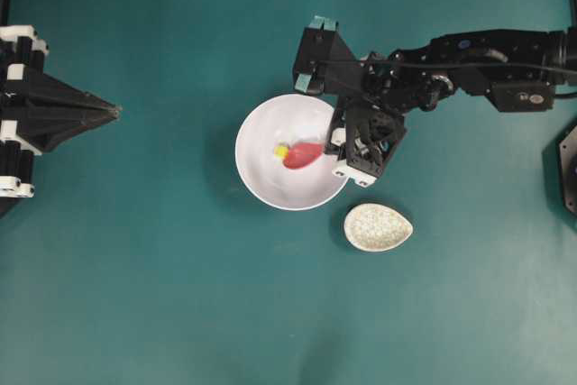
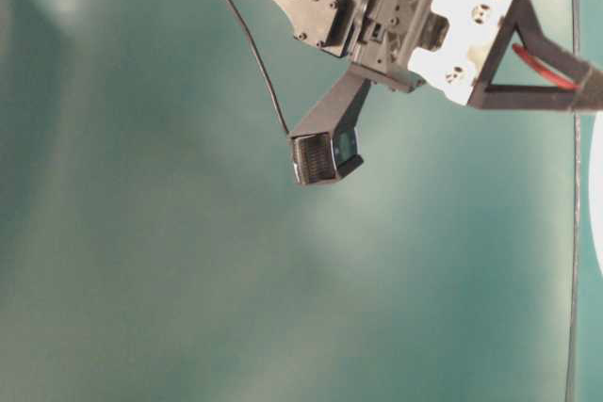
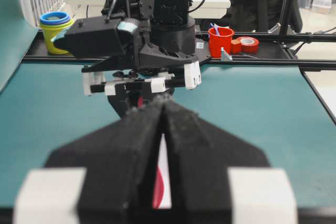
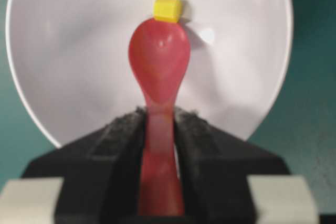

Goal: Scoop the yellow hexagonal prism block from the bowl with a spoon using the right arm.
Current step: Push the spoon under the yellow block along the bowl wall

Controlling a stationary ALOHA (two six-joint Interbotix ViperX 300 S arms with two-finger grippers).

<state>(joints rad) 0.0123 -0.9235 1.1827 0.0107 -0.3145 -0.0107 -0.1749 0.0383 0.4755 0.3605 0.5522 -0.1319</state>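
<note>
Right gripper [image 4: 157, 129] clamped on the handle of the spoon [image 4: 158, 72], scoop inside the bowl [image 4: 63, 66], tip touching the yellow hexagonal prism block [image 4: 168, 9]. Spoon picked up and brought to the block; block not yet in the scoop, so scooping and lifting judged left. Left gripper [image 3: 164, 129] shut, well apart. Speckled rest [image 1: 378, 227] near the bowl on the teal table [image 1: 162, 295]. Beyond, red cup [image 3: 220, 41], stacked cups [image 3: 54, 24].

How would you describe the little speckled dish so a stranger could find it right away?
Start at the big white bowl in the middle of the teal table. The speckled dish sits just outside its rim, apart from it, toward the lower right in the overhead view. It is small, oval, flecked, and empty.
</note>
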